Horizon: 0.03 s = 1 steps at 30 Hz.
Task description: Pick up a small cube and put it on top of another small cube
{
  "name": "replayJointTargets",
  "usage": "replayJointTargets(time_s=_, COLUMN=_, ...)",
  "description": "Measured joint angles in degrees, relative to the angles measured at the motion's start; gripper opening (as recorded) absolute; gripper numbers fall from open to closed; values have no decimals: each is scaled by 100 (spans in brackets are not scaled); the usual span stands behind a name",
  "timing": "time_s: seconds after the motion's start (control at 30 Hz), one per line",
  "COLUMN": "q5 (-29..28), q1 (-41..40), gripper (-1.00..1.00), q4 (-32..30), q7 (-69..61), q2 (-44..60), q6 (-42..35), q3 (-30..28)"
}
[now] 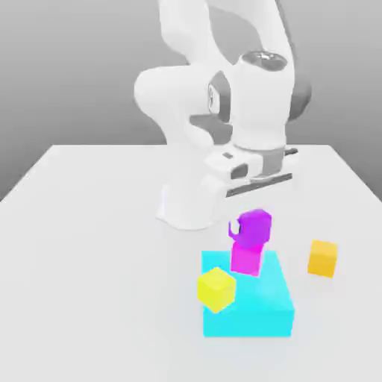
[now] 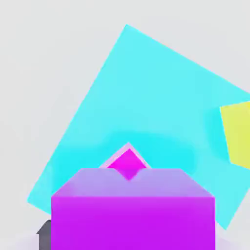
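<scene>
Here the small violet-purple matte cube (image 1: pixel 255 227) sits atop the small magenta-pink cube (image 1: pixel 247 257), hiding most of it in the hand view. The gripper (image 1: pixel 257 195) hangs just above; whether its jaws are parted cannot be told.

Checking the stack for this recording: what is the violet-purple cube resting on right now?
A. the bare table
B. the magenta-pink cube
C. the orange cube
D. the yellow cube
B: in the exterior view the violet-purple cube sits on the magenta-pink cube, which itself stands on the cyan block.
</scene>
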Motion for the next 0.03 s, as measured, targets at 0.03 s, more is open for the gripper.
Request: replayJointTargets(time_s=0.03, q5=0, q1=0, gripper=100, q4=0, q7=0, q2=0, q6=0, q3=0)
